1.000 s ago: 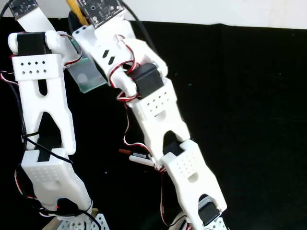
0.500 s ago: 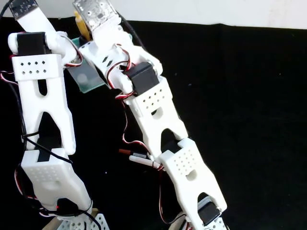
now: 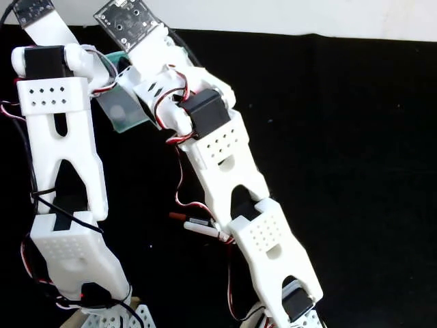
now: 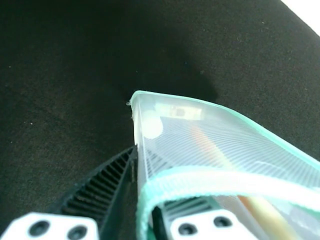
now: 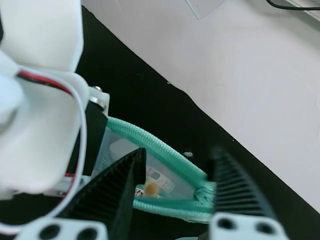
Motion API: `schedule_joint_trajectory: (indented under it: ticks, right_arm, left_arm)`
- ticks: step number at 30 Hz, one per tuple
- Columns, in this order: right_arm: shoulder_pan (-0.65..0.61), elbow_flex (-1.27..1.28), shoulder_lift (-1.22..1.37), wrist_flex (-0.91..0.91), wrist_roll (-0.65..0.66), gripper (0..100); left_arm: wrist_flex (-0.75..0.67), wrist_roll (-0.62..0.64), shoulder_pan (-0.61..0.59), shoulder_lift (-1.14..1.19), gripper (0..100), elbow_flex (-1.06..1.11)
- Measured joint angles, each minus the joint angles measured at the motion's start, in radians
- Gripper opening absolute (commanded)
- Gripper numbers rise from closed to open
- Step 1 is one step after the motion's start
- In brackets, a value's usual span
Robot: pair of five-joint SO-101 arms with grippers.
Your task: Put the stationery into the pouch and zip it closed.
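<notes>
The clear pouch point(image 3: 127, 113) with green trim hangs at the table's far left, and my left gripper point(image 4: 145, 186) is shut on its corner. A yellow pencil point(image 4: 226, 161) lies inside the pouch point(image 4: 200, 145), seen through the wall. My right gripper point(image 5: 178, 156) hovers open just above the pouch's green zip edge point(image 5: 150, 141), nothing between its fingers; a yellow pencil end point(image 5: 150, 189) shows below them inside the pouch. Two pens point(image 3: 198, 224) lie on the black table beside the right arm.
The left arm's white body point(image 5: 40, 100) sits close beside my right gripper. The black table point(image 3: 355, 137) stretches out to the right, and its far edge meets a white surface point(image 5: 240, 75) just behind the pouch.
My right wrist swung left and down over the pouch. The yellow pencil that stuck up by the right gripper has dropped out of the high view. The left arm kept still.
</notes>
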Motion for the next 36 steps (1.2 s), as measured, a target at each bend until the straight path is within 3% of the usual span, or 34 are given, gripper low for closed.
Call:
schedule_joint_trajectory:
  ticks: [13,27,36]
  right_arm:
    - [0.017,-0.005,-0.152,0.008,0.000,24.8]
    - [0.038,-0.008,-0.279,0.351,0.006,24.8]
    - [0.115,-0.008,-0.281,0.367,0.006,24.8]
  left_arm:
    - [0.000,0.000,0.000,0.000,1,0.000]
    - [0.000,0.000,0.000,0.000,1,0.000]
    - [-0.003,0.000,0.000,0.000,1,0.000]
